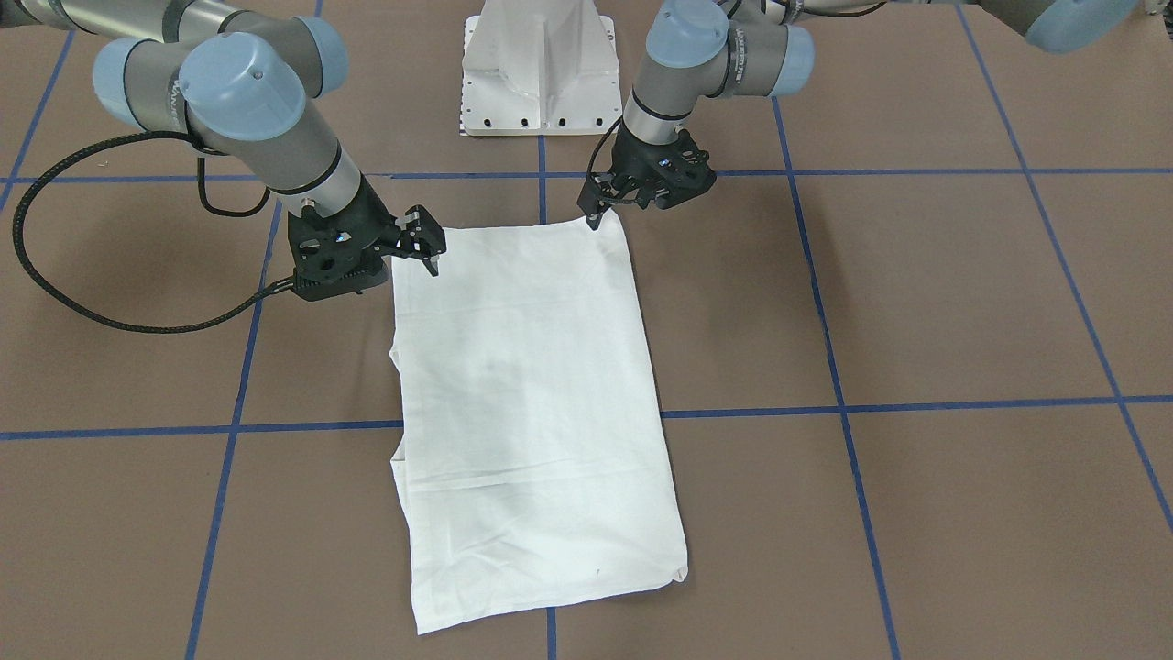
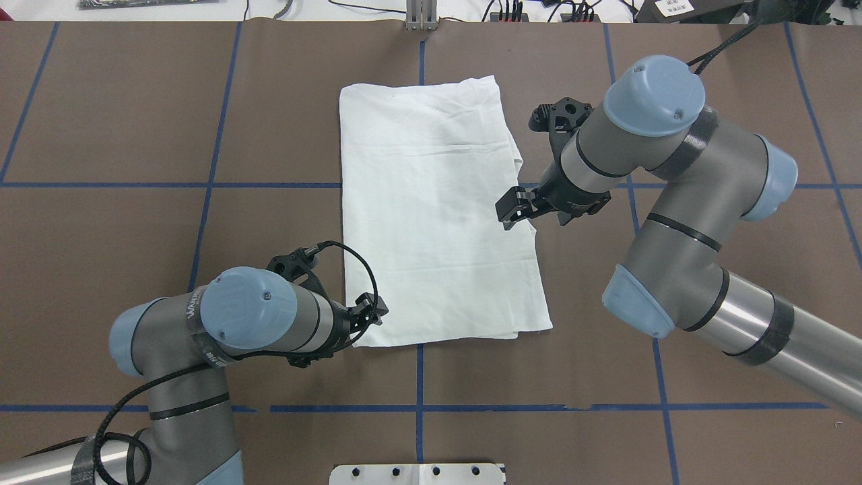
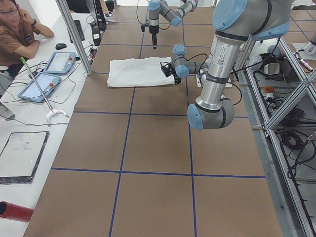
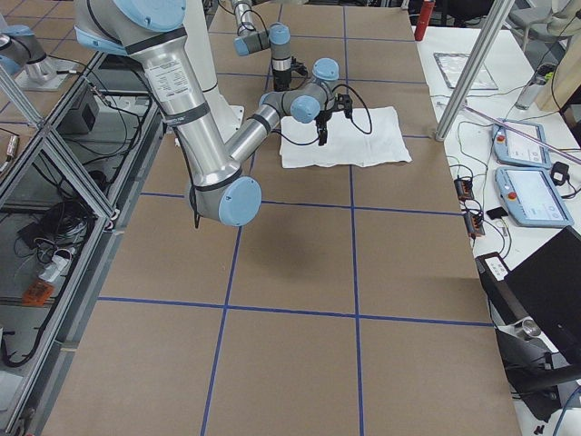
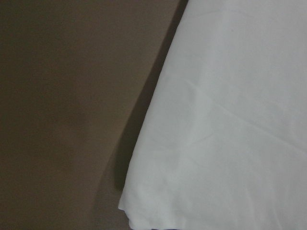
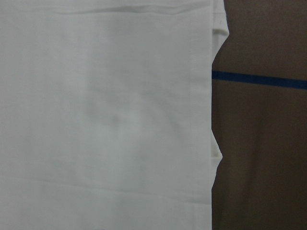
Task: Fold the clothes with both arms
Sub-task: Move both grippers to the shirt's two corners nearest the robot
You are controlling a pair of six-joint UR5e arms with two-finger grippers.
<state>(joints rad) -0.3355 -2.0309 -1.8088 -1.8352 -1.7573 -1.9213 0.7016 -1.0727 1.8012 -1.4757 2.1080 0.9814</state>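
Observation:
The white shirt [image 1: 531,403] lies flat on the brown table, folded into a long rectangle; no print, collar or label shows. It also shows in the overhead view [image 2: 438,215]. My left gripper [image 1: 595,218] hangs at the shirt's near corner on the robot's left, its fingers open and holding nothing; overhead it sits at that corner [image 2: 372,312]. My right gripper [image 1: 427,246] hovers open over the shirt's other long edge [image 2: 512,205]. The left wrist view shows the shirt's corner [image 5: 225,120] lying flat, the right wrist view its edge [image 6: 105,115].
The white pedestal [image 1: 541,64] stands at the robot's side of the table. Blue tape lines [image 1: 825,411] grid the table. A person [image 3: 15,29] sits at a side bench with tablets [image 3: 39,84] beyond the shirt's far end.

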